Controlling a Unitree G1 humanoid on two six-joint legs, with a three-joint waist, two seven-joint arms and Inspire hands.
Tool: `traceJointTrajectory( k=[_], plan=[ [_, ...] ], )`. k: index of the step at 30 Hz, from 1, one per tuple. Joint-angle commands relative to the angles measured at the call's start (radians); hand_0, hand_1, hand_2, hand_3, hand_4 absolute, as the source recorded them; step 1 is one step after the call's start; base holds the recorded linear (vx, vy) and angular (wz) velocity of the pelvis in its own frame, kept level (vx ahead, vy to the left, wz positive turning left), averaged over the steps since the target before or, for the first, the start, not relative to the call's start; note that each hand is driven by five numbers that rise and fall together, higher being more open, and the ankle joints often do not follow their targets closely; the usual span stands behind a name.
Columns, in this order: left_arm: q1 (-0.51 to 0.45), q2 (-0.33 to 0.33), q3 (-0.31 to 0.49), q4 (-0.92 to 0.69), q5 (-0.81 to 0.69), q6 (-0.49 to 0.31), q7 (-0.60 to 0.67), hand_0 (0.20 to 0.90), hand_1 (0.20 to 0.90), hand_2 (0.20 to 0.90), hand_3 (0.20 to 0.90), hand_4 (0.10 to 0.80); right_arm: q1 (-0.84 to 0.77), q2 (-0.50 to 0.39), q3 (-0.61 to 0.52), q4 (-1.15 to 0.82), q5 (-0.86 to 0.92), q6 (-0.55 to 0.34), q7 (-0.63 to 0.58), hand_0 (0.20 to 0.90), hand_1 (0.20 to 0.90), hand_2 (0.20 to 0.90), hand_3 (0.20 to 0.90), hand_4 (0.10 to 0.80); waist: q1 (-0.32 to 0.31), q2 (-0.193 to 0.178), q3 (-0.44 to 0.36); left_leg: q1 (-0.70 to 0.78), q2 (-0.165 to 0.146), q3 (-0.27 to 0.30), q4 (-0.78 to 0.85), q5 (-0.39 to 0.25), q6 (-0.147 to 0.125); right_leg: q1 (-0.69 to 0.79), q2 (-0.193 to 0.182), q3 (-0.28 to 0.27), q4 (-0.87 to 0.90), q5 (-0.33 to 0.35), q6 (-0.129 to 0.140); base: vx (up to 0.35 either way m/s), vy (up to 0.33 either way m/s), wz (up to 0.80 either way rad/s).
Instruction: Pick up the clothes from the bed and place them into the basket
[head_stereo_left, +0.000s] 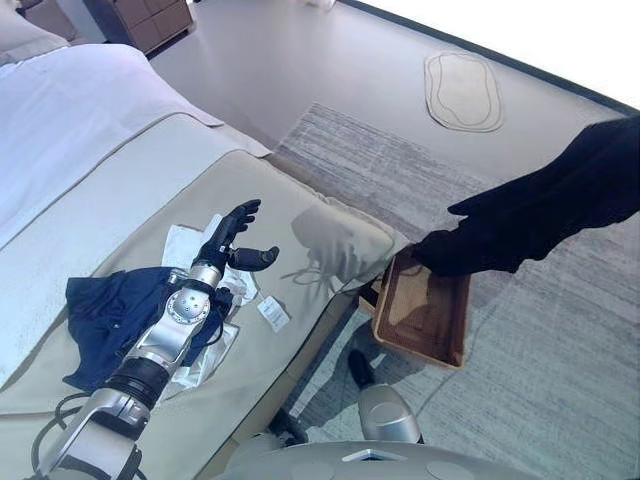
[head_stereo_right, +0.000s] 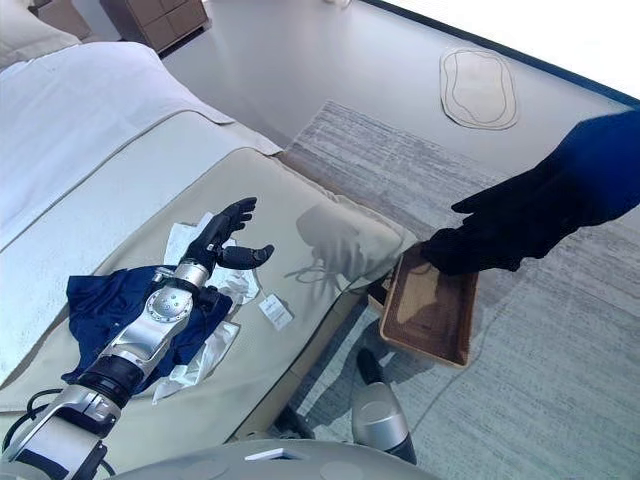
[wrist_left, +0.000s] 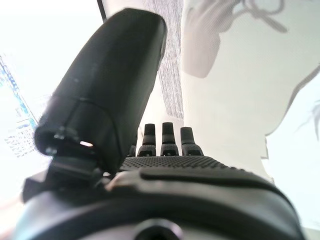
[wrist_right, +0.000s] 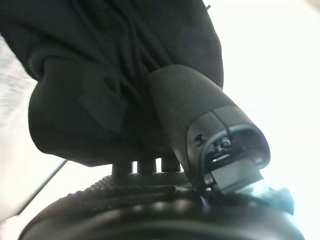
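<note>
A navy garment (head_stereo_left: 105, 315) and a white cloth (head_stereo_left: 185, 245) lie on the beige bed cover (head_stereo_left: 310, 195). My left hand (head_stereo_left: 232, 240) hovers over the white cloth, fingers straight and thumb apart, holding nothing; it also shows in the left wrist view (wrist_left: 165, 170). My right hand (wrist_right: 200, 115) is curled into a black garment (wrist_right: 110, 75), thumb pressed on it. In the eye views the black garment (head_stereo_left: 530, 215) stretches in from the right edge, hanging just above the brown basket (head_stereo_left: 440, 355) on the floor beside the bed.
A small white tag (head_stereo_left: 272, 313) lies on the bed near the edge. White bedding (head_stereo_left: 70, 110) covers the bed's far side. An oval mat (head_stereo_left: 465, 90) lies on the floor beyond a grey carpet (head_stereo_left: 560, 380). A wooden dresser (head_stereo_left: 150, 20) stands at the back.
</note>
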Motion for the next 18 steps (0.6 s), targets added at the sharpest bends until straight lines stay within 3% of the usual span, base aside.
traceJointTrajectory(
  k=[1, 6, 10, 18],
  plan=[
    [-0.008, 0.0, 0.006, -0.014, 0.042, -0.061, 0.04, 0.9, 0.9, 0.9, 0.9, 0.8, 0.111, -0.002, -0.121, -0.095, -0.056, -0.124, -0.056, 0.3, 0.3, 0.3, 0.2, 0.1, -0.009, 0.018, -0.174, -0.009, -0.008, -0.076, 0.111, -0.166, 0.041, -0.055, 0.086, -0.064, 0.033, -0.024, -0.005, -0.034, -0.025, -0.14],
    [-0.01, -0.009, 0.011, -0.035, 0.05, -0.037, 0.048, 0.9, 0.9, 0.9, 0.9, 0.8, 0.237, 0.143, -0.152, -0.126, -0.084, -0.172, -0.072, 0.3, 0.3, 0.3, 0.2, 0.1, -0.016, 0.026, -0.158, -0.016, -0.008, -0.068, 0.125, -0.174, 0.05, -0.067, 0.09, -0.053, 0.038, -0.019, -0.005, -0.031, -0.03, -0.19],
    [-0.009, -0.017, 0.004, -0.055, 0.072, -0.016, 0.05, 0.9, 0.9, 0.9, 0.9, 0.8, 0.27, 0.249, -0.107, -0.105, -0.081, -0.2, -0.069, 0.3, 0.3, 0.3, 0.2, 0.1, -0.012, 0.036, -0.144, -0.025, -0.01, -0.065, 0.134, -0.18, 0.058, -0.081, 0.091, -0.046, 0.043, -0.017, -0.005, -0.038, -0.042, -0.09],
    [-0.018, -0.028, -0.018, -0.075, 0.092, 0.002, 0.05, 0.9, 0.9, 0.9, 0.9, 0.8, 0.228, 0.339, 0.008, -0.002, -0.074, -0.224, -0.073, 0.3, 0.3, 0.3, 0.2, 0.1, 0.011, 0.056, -0.122, -0.036, -0.014, -0.064, 0.131, -0.174, 0.058, -0.084, 0.085, -0.056, 0.036, -0.014, -0.005, -0.018, -0.036, -0.01]
  ],
)
